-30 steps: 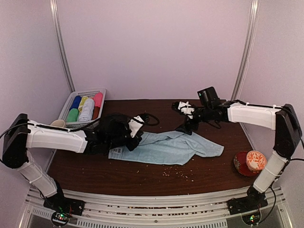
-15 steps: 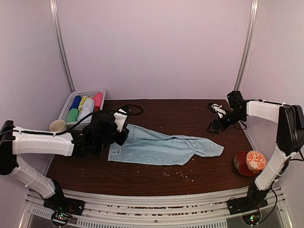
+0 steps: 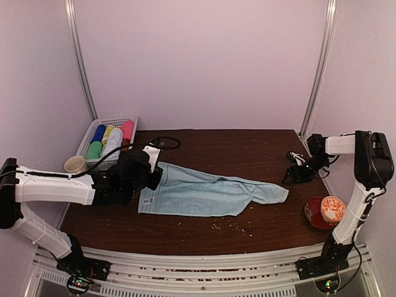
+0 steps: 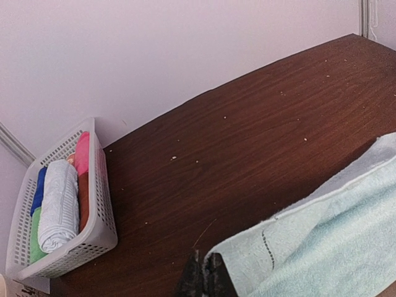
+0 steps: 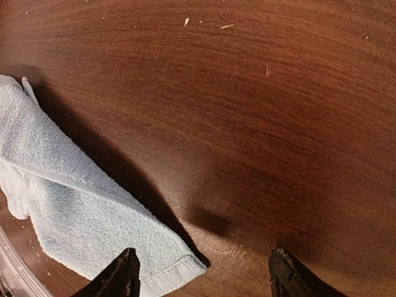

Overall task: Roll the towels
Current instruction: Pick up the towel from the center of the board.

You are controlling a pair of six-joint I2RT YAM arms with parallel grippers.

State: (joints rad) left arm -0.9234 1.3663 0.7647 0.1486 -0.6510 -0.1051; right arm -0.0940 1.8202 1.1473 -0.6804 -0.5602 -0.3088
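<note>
One pale light-blue towel [image 3: 210,193] lies stretched left to right across the dark wooden table, partly creased along its length. My left gripper [image 3: 153,166] is at its far left corner. In the left wrist view the left gripper [image 4: 206,265] is shut, with that corner of the towel [image 4: 322,247] pinched and lifted at the fingertips. My right gripper [image 3: 297,175] hovers low just past the towel's right end. In the right wrist view the right gripper [image 5: 204,255] is open, nothing in it, and the towel's hemmed corner [image 5: 80,204] lies by its left finger.
A white slotted basket [image 3: 132,120] with several coloured rolls stands at the back left, also in the left wrist view as basket [image 4: 99,229]. A beige cup [image 3: 75,164] sits beside it. An orange-patterned cup in a red dish [image 3: 328,210] is at the right. Crumbs dot the front.
The right arm swung away from the towel's middle to the far right and came down by its right end, jaws narrowing a little. The left gripper drew its corner leftward, stretching the towel flatter.
</note>
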